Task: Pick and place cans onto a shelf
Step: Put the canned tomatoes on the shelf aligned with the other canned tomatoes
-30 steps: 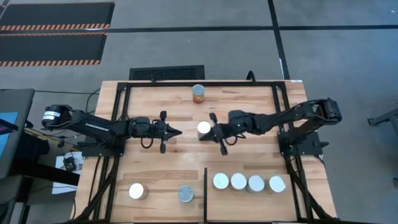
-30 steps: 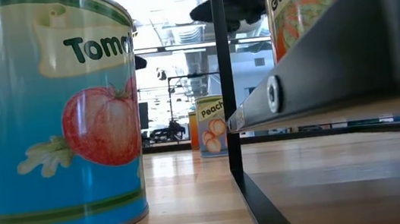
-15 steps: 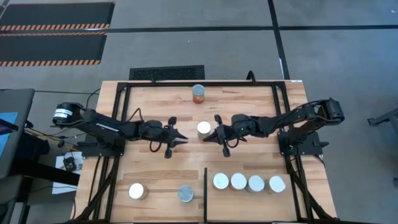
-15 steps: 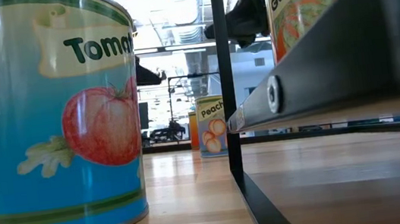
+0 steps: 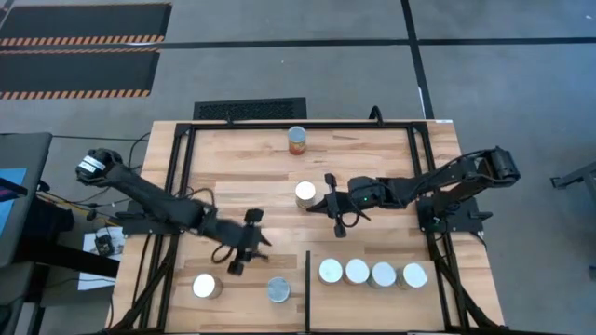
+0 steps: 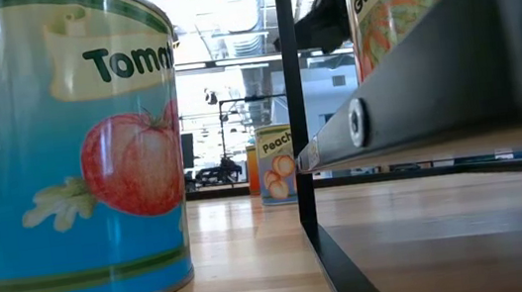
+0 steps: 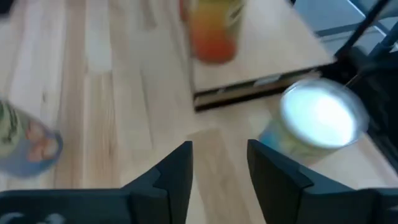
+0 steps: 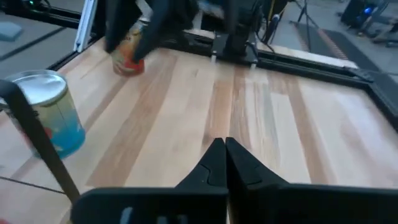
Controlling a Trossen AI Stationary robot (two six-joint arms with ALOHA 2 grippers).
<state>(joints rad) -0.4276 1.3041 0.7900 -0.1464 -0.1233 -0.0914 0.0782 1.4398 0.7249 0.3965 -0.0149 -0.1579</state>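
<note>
Left gripper (image 5: 244, 253) with fingers spread apart, held above two cans (image 5: 204, 286) on the table (image 5: 372, 154), right gripper (image 5: 328, 203) pinched together beside a middle can (image 5: 305, 194), four cans (image 5: 358, 272) lined up on the shelf (image 5: 391, 251)

L gripper (image 5: 244, 249) fingers apart (R gripper (image 5: 332, 207) fingers together).

Two dark gripper fingers (image 7: 177, 174) are seen spread apart above pale wooden planks (image 7: 118, 124); a white-topped tin can (image 7: 318, 118) is seen nearby.
</note>
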